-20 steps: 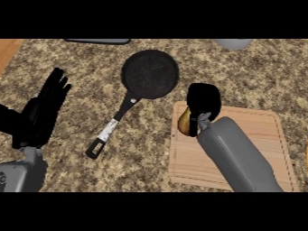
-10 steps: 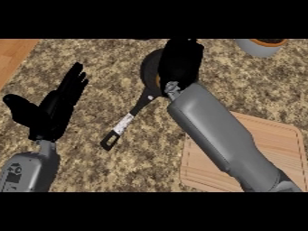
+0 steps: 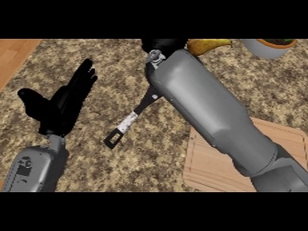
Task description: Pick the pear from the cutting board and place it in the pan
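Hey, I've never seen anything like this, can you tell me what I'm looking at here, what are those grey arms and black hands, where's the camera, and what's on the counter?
You're looking through a camera in a humanoid robot's head, pointed steeply down at a speckled kitchen counter. The two grey tubes coming in from the bottom are its forearms, each ending in a black hand.

The left hand, at the left of the view, is open with its fingers up, resting above the counter. The right arm stretches far forward; the right hand is at the top edge, mostly cut off, with a yellowish pear right beside it. Whether its fingers close on the pear can't be seen.

On the counter lie a wooden cutting board at lower right, with no pear on it, and a black pan handle; the pan's bowl is hidden behind the arm. A grey pot sits at upper right.
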